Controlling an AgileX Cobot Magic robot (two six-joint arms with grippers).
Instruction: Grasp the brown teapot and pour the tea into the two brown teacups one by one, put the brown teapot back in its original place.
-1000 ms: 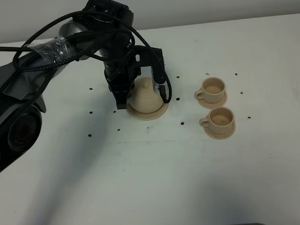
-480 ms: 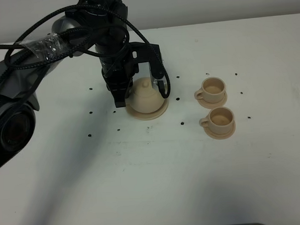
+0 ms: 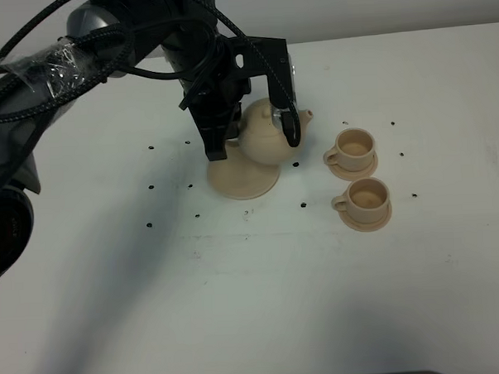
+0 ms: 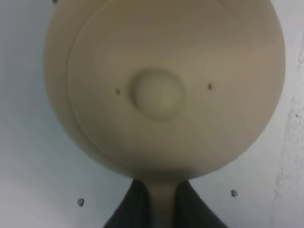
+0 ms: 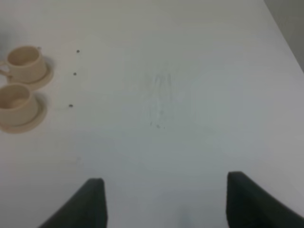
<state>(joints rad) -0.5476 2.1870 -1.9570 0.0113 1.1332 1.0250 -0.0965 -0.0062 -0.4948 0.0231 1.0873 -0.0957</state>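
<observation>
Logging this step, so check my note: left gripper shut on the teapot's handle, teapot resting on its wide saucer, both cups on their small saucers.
Not quite: the teapot is held up off the wide saucer, not resting on it, as the exterior high view shows. The left gripper is shut on its handle and both cups sit on their small saucers.

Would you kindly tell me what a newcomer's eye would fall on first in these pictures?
The left hand grips the teapot by its handle, holding it above the big saucer near the table's middle. Its spout points toward two cups standing to its right, one behind the other. The right hand hangs open over the table, away from the cups.
</observation>
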